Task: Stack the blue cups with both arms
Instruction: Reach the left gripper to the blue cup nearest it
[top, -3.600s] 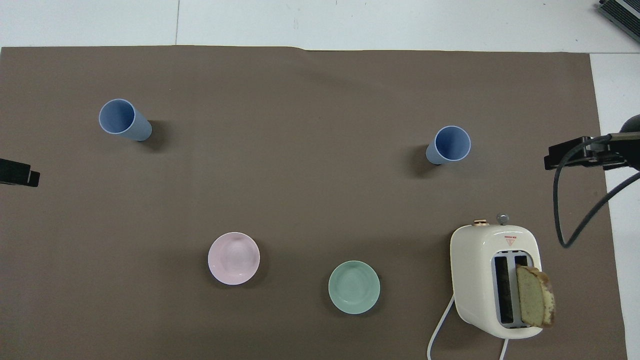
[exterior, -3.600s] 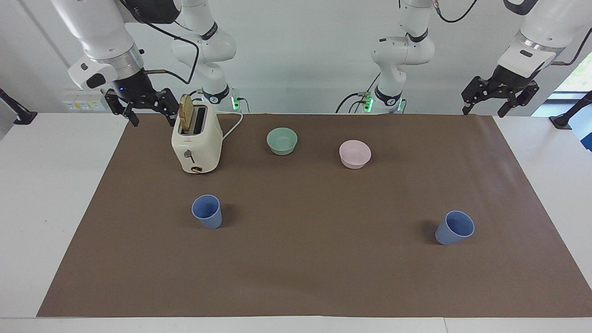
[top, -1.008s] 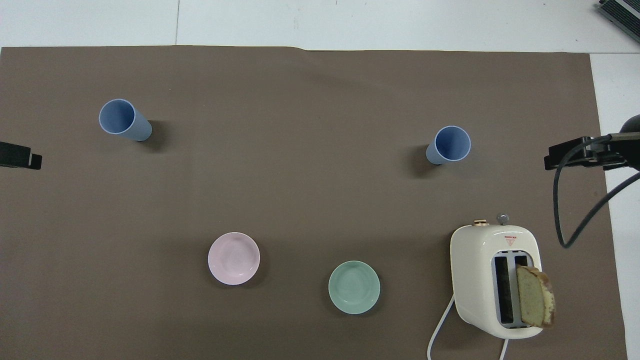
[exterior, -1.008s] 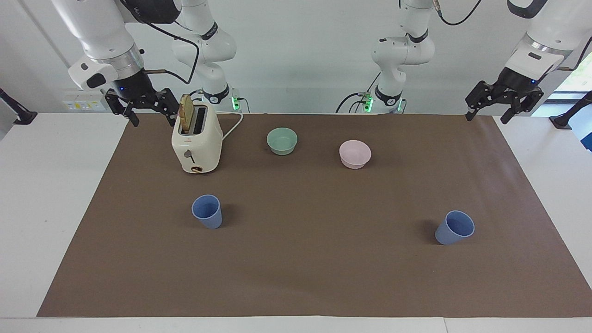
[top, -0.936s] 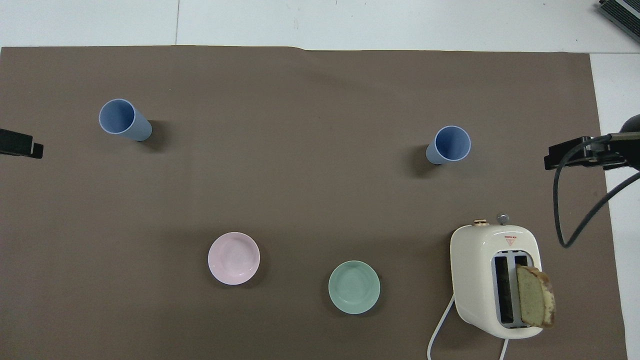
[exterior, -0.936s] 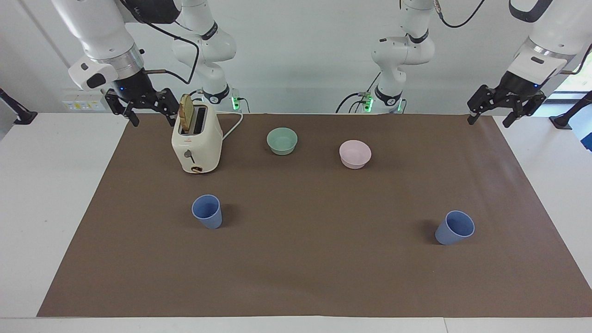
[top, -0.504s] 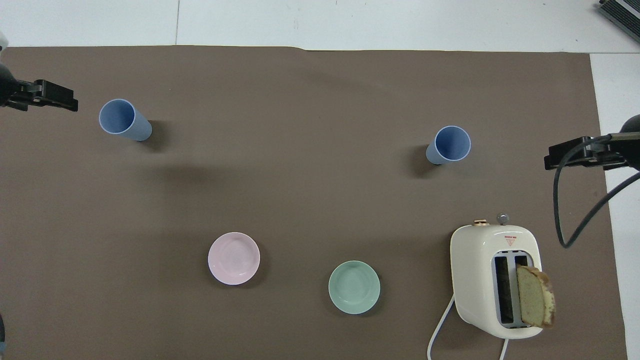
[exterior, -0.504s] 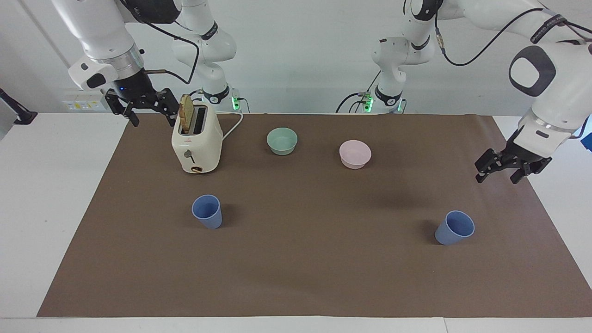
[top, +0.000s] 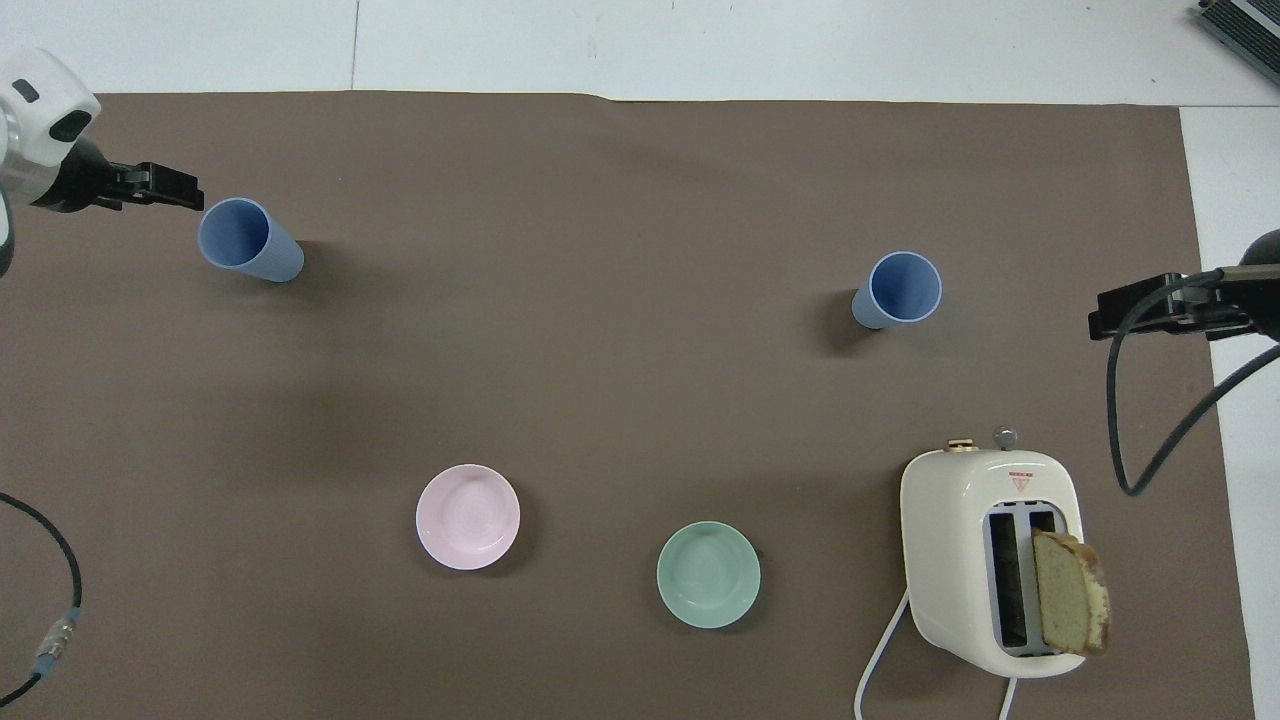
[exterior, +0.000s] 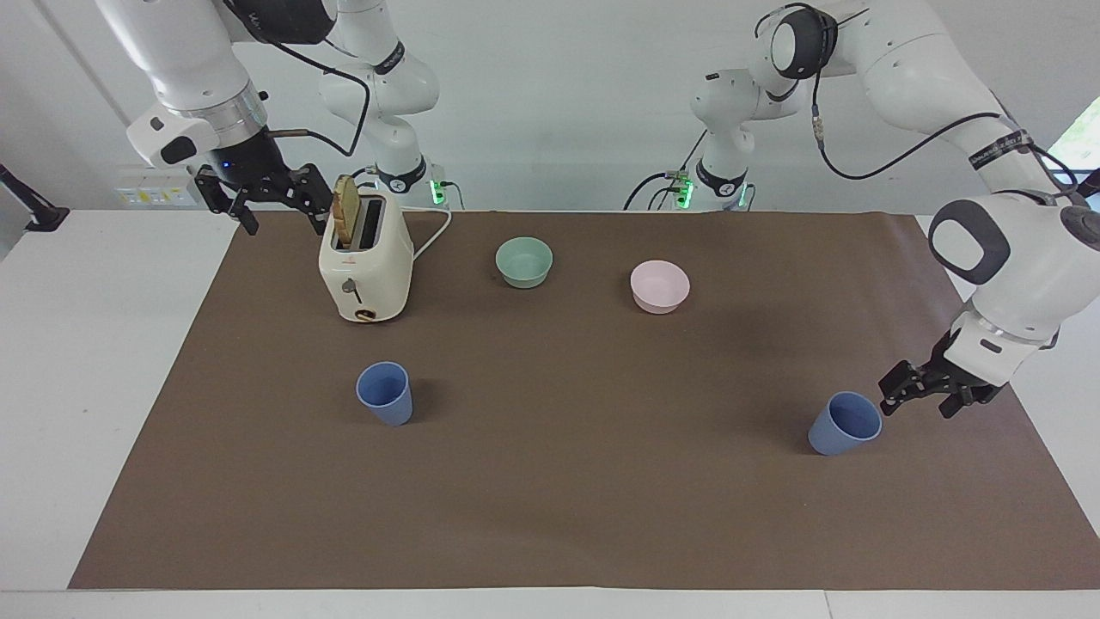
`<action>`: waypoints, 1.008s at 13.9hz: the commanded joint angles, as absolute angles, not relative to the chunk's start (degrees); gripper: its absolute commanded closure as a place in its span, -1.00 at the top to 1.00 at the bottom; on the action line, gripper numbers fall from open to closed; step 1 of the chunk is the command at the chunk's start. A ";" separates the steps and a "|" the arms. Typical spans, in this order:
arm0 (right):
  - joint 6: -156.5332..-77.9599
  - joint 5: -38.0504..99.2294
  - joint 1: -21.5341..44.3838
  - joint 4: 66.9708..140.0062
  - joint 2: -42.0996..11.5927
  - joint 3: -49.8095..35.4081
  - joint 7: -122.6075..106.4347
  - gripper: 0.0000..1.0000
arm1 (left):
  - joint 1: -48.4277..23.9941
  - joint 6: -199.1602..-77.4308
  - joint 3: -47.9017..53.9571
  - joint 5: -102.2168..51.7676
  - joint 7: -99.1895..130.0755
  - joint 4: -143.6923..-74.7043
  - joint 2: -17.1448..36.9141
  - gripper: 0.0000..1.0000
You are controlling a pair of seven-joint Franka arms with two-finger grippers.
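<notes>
The counter [exterior: 94, 361] is smooth white, overlaid by a matt brown paper-like mat [exterior: 601, 481]. Both blue cups [exterior: 385, 393] [exterior: 845, 423] look like matt plastic, as do the mint-green bowl [exterior: 523, 261] and pink bowl [exterior: 659, 286]. The cream toaster [exterior: 367, 258] is glossy.

I see a cream toaster [exterior: 366, 266] holding bread [exterior: 346, 209], green bowl [exterior: 523, 261] at its three o'clock, pink bowl [exterior: 659, 286] past that.

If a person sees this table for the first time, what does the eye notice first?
Probably the left arm's black hand, low beside the periwinkle-blue plastic cup at its end of the brown mat, not touching it. Next, the cream toaster holding a bread slice, with the right hand waiting above the mat's edge beside it.
</notes>
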State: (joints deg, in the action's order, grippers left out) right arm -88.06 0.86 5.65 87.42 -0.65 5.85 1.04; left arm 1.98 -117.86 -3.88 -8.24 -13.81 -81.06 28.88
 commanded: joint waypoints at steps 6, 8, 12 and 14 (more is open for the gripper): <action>-87.54 1.76 5.71 87.28 -0.35 6.33 -0.53 1.00 | 1.67 -125.24 -3.34 -9.14 -14.85 -92.01 28.04 0.63; -87.54 1.76 5.71 87.28 -0.35 6.33 -0.53 1.00 | 1.58 -124.89 -3.16 -9.23 -14.42 -91.93 27.95 -0.26; -87.54 1.76 5.71 87.28 -0.35 6.33 -0.53 1.00 | 1.58 -124.63 -3.08 -9.14 -14.59 -91.23 27.86 -1.00; -87.54 1.76 5.71 87.28 -0.35 6.33 -0.53 1.00 | 1.58 -124.45 -2.81 -9.14 -14.24 -91.06 27.25 -1.00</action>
